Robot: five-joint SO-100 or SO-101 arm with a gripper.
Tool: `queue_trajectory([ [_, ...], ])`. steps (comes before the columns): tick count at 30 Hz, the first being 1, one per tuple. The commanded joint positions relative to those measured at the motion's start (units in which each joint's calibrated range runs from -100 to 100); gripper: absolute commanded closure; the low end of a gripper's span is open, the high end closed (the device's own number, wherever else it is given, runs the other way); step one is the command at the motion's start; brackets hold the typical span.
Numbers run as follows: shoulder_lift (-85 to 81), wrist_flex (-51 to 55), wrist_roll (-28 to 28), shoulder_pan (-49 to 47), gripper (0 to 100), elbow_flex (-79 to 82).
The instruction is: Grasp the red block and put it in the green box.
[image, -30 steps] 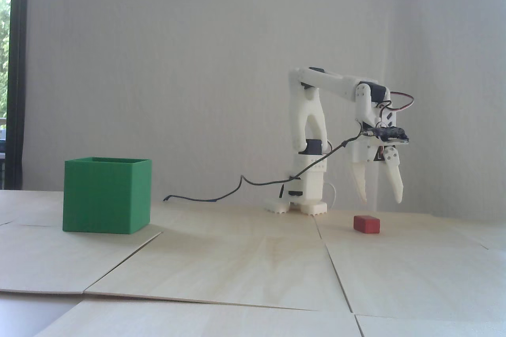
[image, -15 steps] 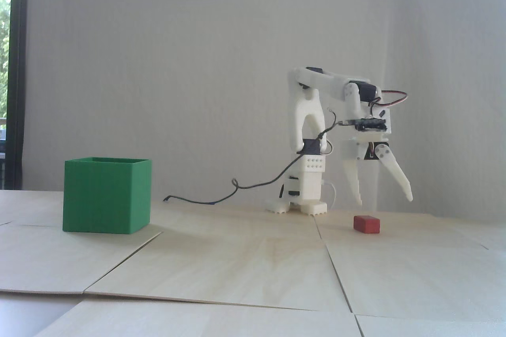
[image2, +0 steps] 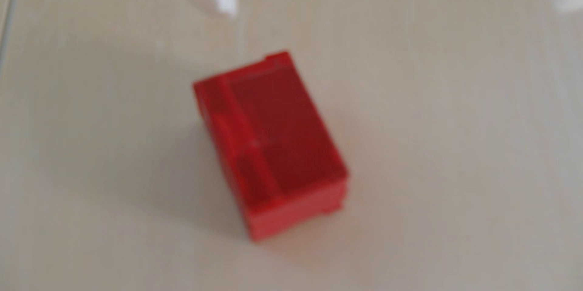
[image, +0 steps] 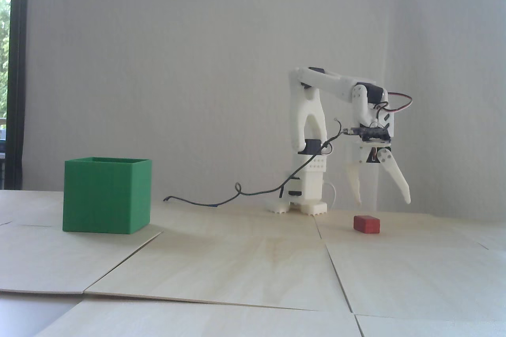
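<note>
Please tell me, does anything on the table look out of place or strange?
Only one thing: a loose dark cable trails from the arm's wrist across the table and off the back edge near the green box. The red block lies flat under the open gripper.

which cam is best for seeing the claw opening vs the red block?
Fixed view. It shows the whole white two-finger claw open, fingers spread, hanging just above the small red rectangular block on the pale wooden table. The wrist view shows the block large but blurred, with only white finger tips at the top edge.
</note>
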Motion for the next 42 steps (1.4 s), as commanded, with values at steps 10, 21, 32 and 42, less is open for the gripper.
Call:
queue_trajectory([
  [10,14.91,0.05,-8.19,0.02,65,-7.05],
  [21,15.15,-0.46,-7.77,6.94,65,-7.05],
  [32,15.15,-0.46,-7.66,9.51,65,-7.05],
  [42,15.15,-0.63,-7.72,9.27,99,-7.05],
])
